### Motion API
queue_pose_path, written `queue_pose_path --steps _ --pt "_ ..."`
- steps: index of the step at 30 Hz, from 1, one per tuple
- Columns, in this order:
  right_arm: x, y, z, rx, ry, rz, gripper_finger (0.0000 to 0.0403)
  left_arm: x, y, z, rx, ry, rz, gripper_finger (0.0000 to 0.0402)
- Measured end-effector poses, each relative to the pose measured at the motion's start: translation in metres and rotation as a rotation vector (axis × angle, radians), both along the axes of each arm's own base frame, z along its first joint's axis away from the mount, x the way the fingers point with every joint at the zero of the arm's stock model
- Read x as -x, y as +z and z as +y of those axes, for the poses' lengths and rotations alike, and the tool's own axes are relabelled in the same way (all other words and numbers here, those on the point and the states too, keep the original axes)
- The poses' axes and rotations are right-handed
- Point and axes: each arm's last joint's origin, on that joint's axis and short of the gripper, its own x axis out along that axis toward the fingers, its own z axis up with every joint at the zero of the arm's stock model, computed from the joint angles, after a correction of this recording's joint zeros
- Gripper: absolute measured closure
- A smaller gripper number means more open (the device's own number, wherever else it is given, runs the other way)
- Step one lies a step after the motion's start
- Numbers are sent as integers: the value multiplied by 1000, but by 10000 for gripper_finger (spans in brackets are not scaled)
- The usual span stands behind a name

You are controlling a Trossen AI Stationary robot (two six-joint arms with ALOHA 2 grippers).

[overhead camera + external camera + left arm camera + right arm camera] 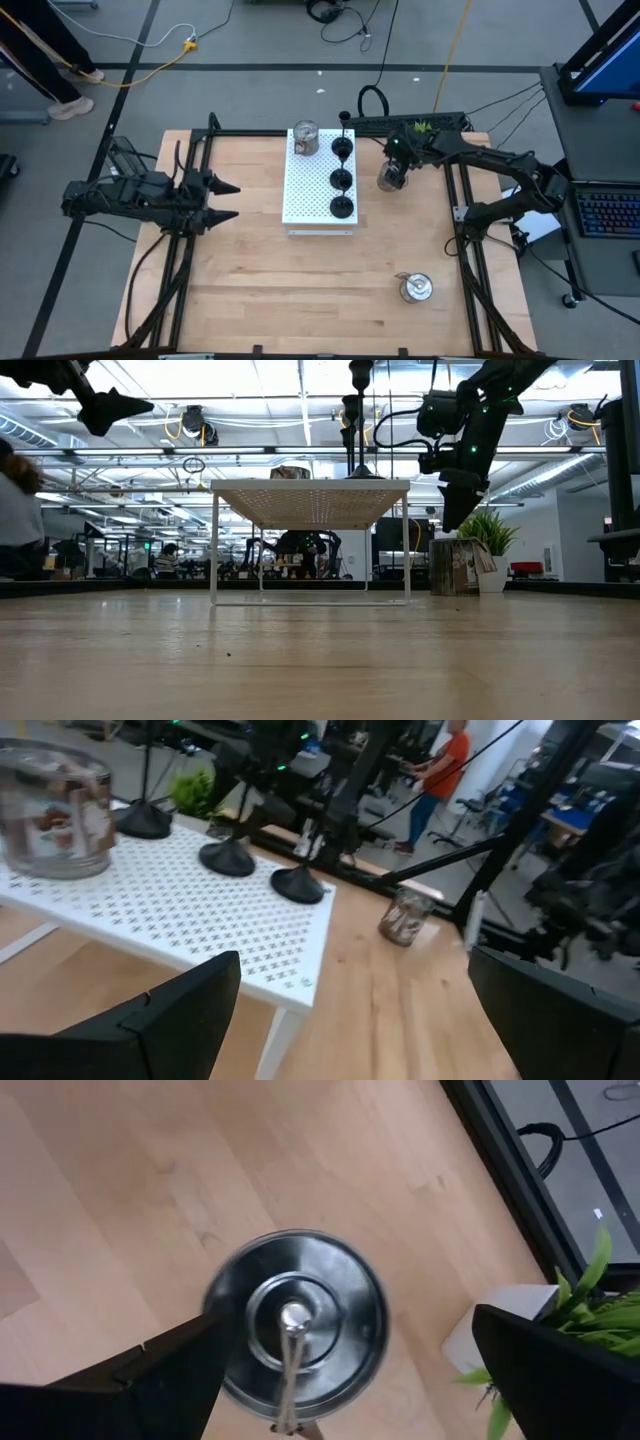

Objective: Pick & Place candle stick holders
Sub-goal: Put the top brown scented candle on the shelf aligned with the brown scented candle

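High view shows the right gripper [393,172] spread wide over a glass jar with a silver lid [390,178] beside the white rack [310,190], apparently lining up a grasp. Left gripper [222,200] waits wide at the table's [250,300] left edge.

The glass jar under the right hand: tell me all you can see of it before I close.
The glass jar is a squat, clear one with a shiny metal lid, round from above, with a raised central hub and a twine string running from it. It stands upright on the bare wooden table, right of the white perforated stand and near the potted plant. The right hand hangs directly over it, fingers wide open on either side; no contact shows.
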Motion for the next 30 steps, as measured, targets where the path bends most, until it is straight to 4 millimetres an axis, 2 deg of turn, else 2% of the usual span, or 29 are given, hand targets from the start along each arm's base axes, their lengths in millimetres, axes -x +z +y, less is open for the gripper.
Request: queue_pose_path --steps 8,20,30 --pt "-5 -11 -4 -47 15 21 3 0 4 -2 5 -63 -36 2" --pt "-16 -22 -10 -67 21 9 3 0 3 -2 10 -69 -35 2" --pt "-12 -13 -7 -43 19 -26 3 0 3 -2 10 -71 -35 2"
